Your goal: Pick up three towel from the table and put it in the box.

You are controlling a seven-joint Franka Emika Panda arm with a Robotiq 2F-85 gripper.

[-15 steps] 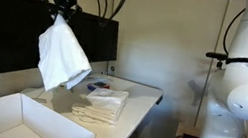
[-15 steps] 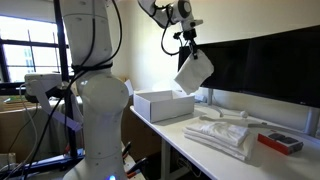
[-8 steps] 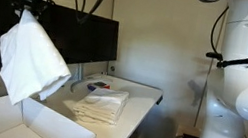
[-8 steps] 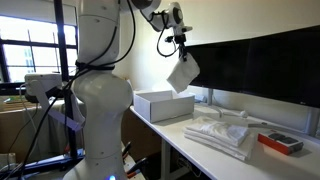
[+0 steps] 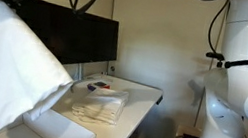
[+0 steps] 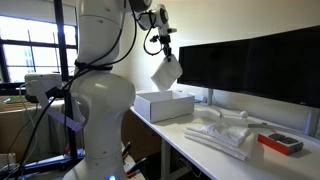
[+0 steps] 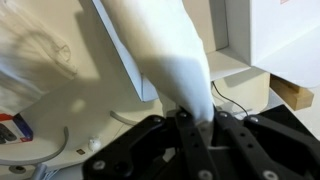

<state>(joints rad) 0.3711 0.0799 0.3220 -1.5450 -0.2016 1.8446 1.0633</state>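
Note:
My gripper (image 6: 163, 45) is shut on a white towel (image 6: 166, 70) that hangs from it high above the open white box (image 6: 165, 104). In an exterior view the hanging towel (image 5: 6, 75) fills the left foreground over the box (image 5: 63, 133). In the wrist view the towel (image 7: 165, 50) is pinched between the fingers (image 7: 197, 122), with a box wall (image 7: 125, 65) below. More folded towels (image 6: 222, 133) lie stacked on the white table (image 6: 185, 145), also seen in an exterior view (image 5: 101, 106).
A dark monitor (image 6: 250, 65) stands along the table's back edge, also in an exterior view (image 5: 69, 35). A red flat object (image 6: 279, 142) lies beside the stack. The robot's white base (image 5: 236, 98) stands by the table.
My gripper has carried the hanging towel away from the stack and over the box. The stack on the table has not moved.

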